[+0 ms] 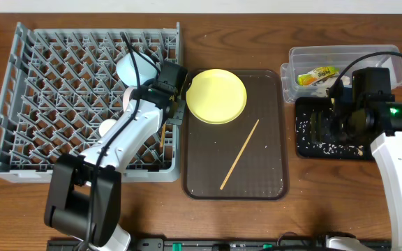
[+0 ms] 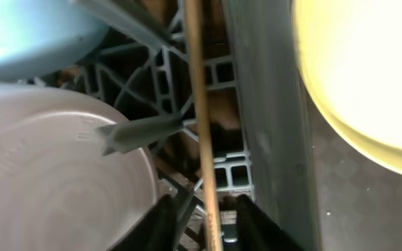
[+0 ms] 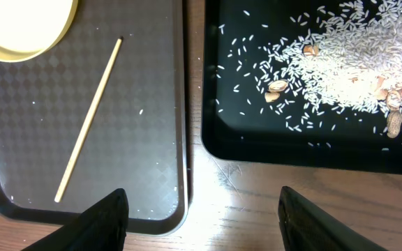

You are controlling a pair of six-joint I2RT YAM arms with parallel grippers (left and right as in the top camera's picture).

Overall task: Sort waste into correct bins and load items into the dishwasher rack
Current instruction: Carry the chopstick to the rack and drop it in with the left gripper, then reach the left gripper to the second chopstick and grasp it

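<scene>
Left wrist: my left gripper (image 2: 210, 226) narrowly parted, chopstick (image 2: 199, 125) between jaws, gap each side, just inside dishwasher rack (image 2: 271, 139) wall. My right gripper (image 3: 204, 216) wide, empty, over bare wood strip between brown tray (image 3: 166, 104) and black tray (image 3: 257, 150). Snack wrapper (image 1: 316, 74) in clear tub (image 1: 396, 66), print unreadable.

My left claw (image 2: 205, 203) points down into the grey rack (image 2: 264, 104). A wooden chopstick (image 2: 199, 104) runs lengthwise between my two black fingers (image 2: 155, 226), with a gap on either side, so I am not pinching it. To its left sits a white bowl (image 2: 47, 181), with a blue bowl (image 2: 26, 28) above it. Past the rack wall I see a yellow plate (image 2: 368, 70) on what seems, through the blur, to be a dark brown tray (image 2: 368, 209).
</scene>
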